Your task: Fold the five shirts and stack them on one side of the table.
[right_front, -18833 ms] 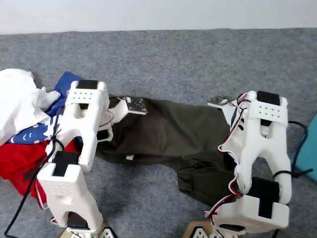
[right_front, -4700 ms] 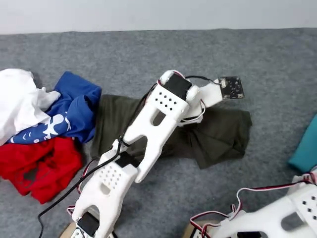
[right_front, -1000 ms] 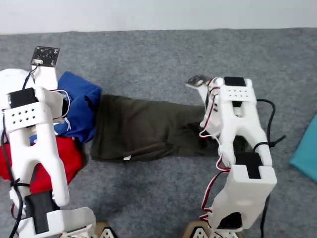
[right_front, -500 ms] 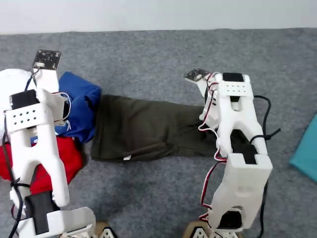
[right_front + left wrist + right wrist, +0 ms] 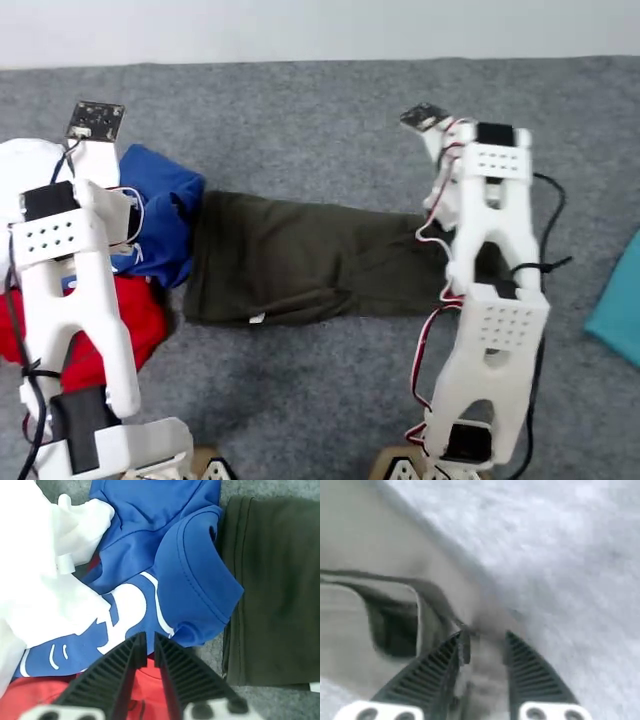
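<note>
A folded olive shirt (image 5: pixel 300 265) lies across the middle of the grey carpet. At the left are a white shirt (image 5: pixel 20 170), a blue shirt (image 5: pixel 160 215) and a red shirt (image 5: pixel 145 315), crumpled in a heap. A teal shirt (image 5: pixel 618 310) lies at the right edge. My left arm (image 5: pixel 65 250) stands over the heap. Its gripper (image 5: pixel 148 645) is shut with nothing in it, just above where the blue shirt (image 5: pixel 185 570) meets the red one. My right arm (image 5: pixel 495 200) covers the olive shirt's right end. Its gripper (image 5: pixel 485 637) is open over a cloth fold.
The grey carpet (image 5: pixel 300 110) lies bare behind the shirts up to the pale back wall. More bare carpet (image 5: pixel 300 400) lies in front between the two arm bases. In the left wrist view, the olive shirt's edge (image 5: pixel 270 580) runs right beside the blue shirt.
My right arm has stretched farther back along the olive shirt's right end. The left arm has moved left over the heap, and the olive shirt has been folded. The other shirts have stayed as they were.
</note>
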